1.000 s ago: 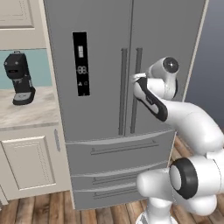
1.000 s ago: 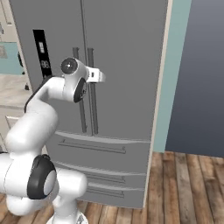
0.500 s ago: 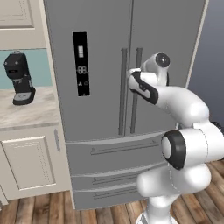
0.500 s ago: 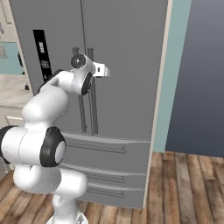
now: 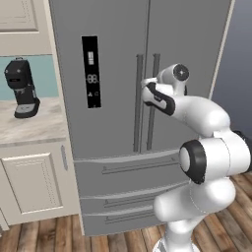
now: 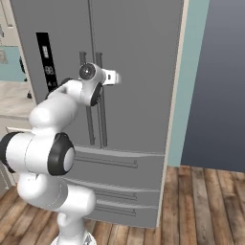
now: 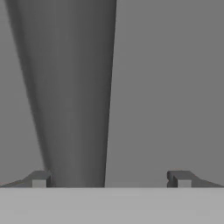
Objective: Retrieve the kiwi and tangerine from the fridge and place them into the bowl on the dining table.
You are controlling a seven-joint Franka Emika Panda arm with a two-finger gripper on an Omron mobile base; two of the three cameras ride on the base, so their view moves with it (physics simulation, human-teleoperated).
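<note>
Gripper (image 7: pixel 111 179) spread wide, nothing held, raised against the closed fridge (image 5: pixel 118 44) at its right-door handle (image 5: pixel 153 101). Handle bar between the fingertips (image 7: pixel 40 178), near the left one. Coffee machine (image 5: pixel 21 87) on counter (image 5: pixel 29 129), far left.

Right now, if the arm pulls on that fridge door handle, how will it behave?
The handle is a long bar fixed to the fridge, so probably stiff. Its smooth grey surface may slip between the open fingers. The tall closed door likely feels heavy and swings rather than slides.
</note>
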